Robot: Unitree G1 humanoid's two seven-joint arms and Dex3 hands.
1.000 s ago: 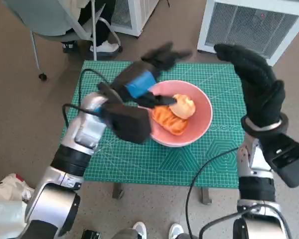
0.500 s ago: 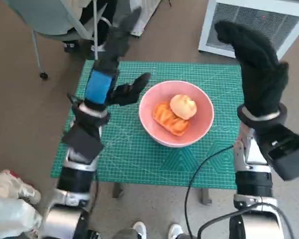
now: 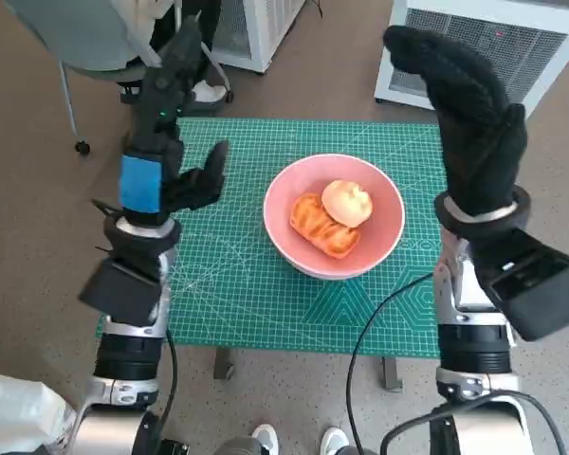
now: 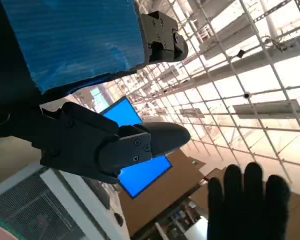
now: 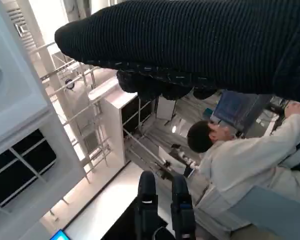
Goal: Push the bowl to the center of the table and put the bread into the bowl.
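A pink bowl (image 3: 384, 230) stands near the middle of the green cutting mat, holding a round bun (image 3: 347, 201) and a striped orange pastry (image 3: 320, 226). My left hand (image 3: 161, 142), blue tape on its back, is raised upright over the table's left side with its fingers spread and nothing in it. My right hand (image 3: 465, 118) in the black glove is lifted above the table's right edge, also spread and empty. The left wrist view looks up at a ceiling past my left hand (image 4: 90, 100), and my right hand (image 4: 247, 205) shows there too. The glove (image 5: 200, 45) fills the right wrist view's top.
The small table carries a green mat (image 3: 237, 284). A chair (image 3: 95, 38) with a person's legs stands at the back left, a white grille unit (image 3: 484, 43) at the back right. A person (image 5: 240, 160) appears in the right wrist view. Cables hang off the table's front.
My left hand has drawn away from the bowl, swung left and risen upright. The right hand has lifted a little. Bun and pastry stay in the bowl.
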